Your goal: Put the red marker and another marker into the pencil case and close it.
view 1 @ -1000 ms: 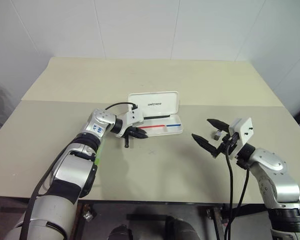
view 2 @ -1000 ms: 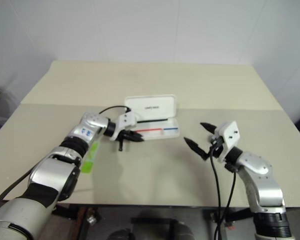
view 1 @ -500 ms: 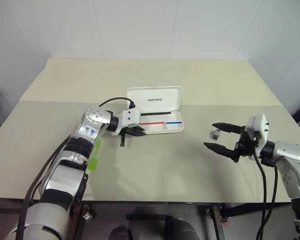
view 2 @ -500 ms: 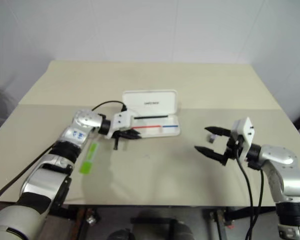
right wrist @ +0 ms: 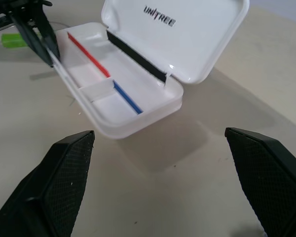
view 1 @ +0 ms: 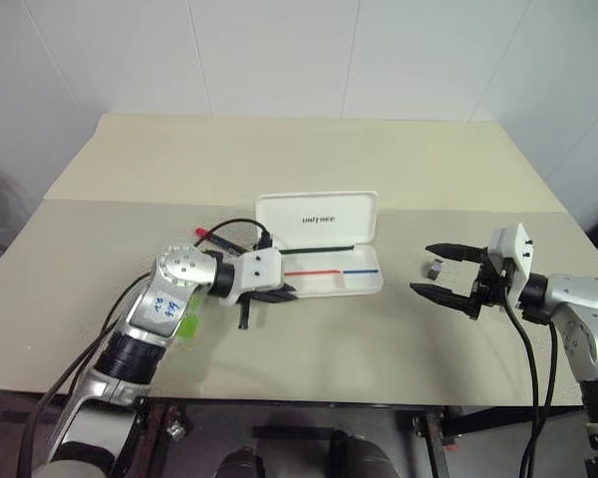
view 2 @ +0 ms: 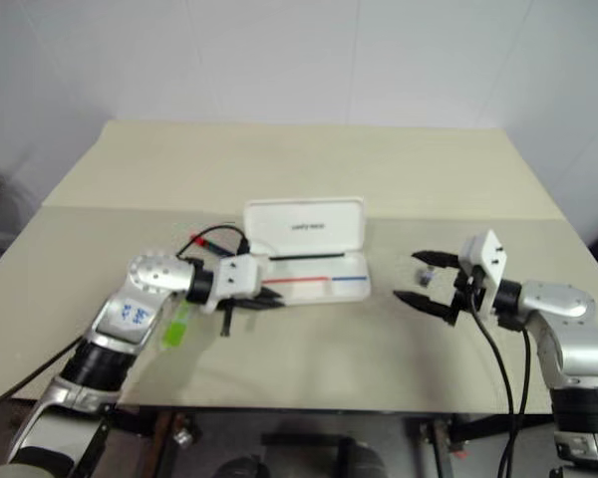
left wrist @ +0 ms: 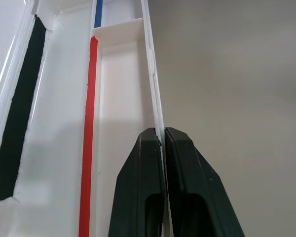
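The white pencil case [view 1: 316, 217] lies open at the table's middle, its lid standing up at the back and red and blue stripes in the tray. My left gripper [view 1: 291, 292] is shut on the tray's front wall near its left end; the left wrist view shows both fingers [left wrist: 143, 187] pinching that thin rim. The red marker [view 1: 209, 236] lies behind my left forearm, partly hidden. The green highlighter [view 2: 176, 326] lies under that arm, half covered. My right gripper [view 1: 422, 269] hangs open and holds nothing, to the right of the case.
A black cable loops from my left wrist over the table beside the red marker. A seam [view 1: 478, 210] crosses the tabletop behind the case. Bare table lies between the case and my right gripper.
My left gripper drew back toward me with the case's front wall pinched, and the case slid nearer. The red marker came into sight behind the arm. My right gripper swung out to the right.
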Tool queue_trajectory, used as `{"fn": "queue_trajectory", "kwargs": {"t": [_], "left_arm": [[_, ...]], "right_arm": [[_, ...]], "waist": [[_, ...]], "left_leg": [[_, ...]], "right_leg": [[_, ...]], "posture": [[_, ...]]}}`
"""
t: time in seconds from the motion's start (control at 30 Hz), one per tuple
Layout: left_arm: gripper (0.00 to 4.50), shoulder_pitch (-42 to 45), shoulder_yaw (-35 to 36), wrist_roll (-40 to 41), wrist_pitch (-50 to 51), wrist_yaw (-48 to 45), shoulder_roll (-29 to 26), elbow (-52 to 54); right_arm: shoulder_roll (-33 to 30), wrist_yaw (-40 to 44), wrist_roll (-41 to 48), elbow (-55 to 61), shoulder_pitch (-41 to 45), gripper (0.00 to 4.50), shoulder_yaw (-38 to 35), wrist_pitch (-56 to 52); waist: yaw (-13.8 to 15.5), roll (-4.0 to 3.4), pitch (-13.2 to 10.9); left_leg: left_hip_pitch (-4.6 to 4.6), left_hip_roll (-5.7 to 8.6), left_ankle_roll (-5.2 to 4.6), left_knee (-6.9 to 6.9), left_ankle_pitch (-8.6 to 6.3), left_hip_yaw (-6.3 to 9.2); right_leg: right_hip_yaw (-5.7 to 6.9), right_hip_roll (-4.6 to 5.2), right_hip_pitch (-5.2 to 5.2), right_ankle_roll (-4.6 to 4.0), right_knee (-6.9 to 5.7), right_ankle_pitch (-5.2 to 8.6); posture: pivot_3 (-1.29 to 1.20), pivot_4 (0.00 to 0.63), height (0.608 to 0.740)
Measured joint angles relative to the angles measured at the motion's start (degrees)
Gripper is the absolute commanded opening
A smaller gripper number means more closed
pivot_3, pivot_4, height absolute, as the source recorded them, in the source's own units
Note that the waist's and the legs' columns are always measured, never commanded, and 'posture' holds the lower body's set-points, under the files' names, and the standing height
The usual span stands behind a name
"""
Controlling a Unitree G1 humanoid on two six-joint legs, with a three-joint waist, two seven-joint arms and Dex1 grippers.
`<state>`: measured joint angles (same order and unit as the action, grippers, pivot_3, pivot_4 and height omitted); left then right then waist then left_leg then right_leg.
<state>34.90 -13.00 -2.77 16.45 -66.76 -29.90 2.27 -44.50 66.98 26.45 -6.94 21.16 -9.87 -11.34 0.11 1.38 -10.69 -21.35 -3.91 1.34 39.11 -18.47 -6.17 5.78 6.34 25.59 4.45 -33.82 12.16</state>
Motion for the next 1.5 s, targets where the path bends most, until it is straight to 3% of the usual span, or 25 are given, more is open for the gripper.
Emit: {"fn": "queue_trajectory", "kwargs": {"t": [0.17, 0.83, 0.87, 1.27, 1.5], "left_arm": [[0.03, -1.5, -3.7, -0.1, 2.6, 3.1, 2.5, 3.7], [0.03, -3.5, -8.0, -1.6, -5.6, 4.8, 0.7, -1.0], [0.56, -3.5, -7.9, -1.5, -5.6, 4.9, 0.7, -1.0], [4.38, -4.0, -8.0, -0.4, -3.1, 4.7, 0.6, 0.5], [4.48, -5.2, -8.3, 0.0, -1.2, 4.9, 0.6, 3.5]], "right_arm": [[0.0, -1.8, 0.0, 1.1, -0.2, 4.50, 0.0, -0.1], [0.4, -8.1, 1.3, 9.2, -7.2, 4.50, -3.6, -3.8], [0.4, -8.4, 1.4, 9.2, -7.3, 4.50, -3.7, -3.9], [1.3, -9.1, 1.4, 8.9, -6.3, 4.50, -3.7, -3.8], [1.7, -8.6, 1.2, 8.1, -5.6, 4.50, -3.6, -3.6]], "waist": [[0.0, 0.00, 0.0], [0.0, 0.00, 0.0], [0.0, -0.01, 0.0], [0.0, -0.01, 0.0], [0.0, -0.01, 0.0]], "left_leg": [[0.08, 0.01, -0.08, 0.01, -0.03, 0.02], [0.14, 0.02, -0.09, 0.00, -0.02, 0.04], [0.15, 0.02, -0.10, 0.01, -0.02, 0.03], [0.13, 0.03, -0.11, 0.00, -0.03, 0.05], [0.14, 0.03, -0.12, 0.00, -0.03, 0.05]], "right_leg": [[-0.03, 0.00, -0.02, -0.04, 0.07, 0.02], [-0.02, 0.04, -0.03, -0.09, 0.05, 0.04], [-0.02, 0.05, -0.03, -0.09, 0.05, 0.04], [-0.02, 0.05, -0.03, -0.09, 0.06, 0.05], [-0.02, 0.05, -0.03, -0.09, 0.04, 0.05]], "posture": [[0.00, 0.150, 0.740], [0.00, 0.150, 0.740], [0.00, 0.150, 0.740], [0.00, 0.150, 0.740], [0.00, 0.150, 0.740]]}}
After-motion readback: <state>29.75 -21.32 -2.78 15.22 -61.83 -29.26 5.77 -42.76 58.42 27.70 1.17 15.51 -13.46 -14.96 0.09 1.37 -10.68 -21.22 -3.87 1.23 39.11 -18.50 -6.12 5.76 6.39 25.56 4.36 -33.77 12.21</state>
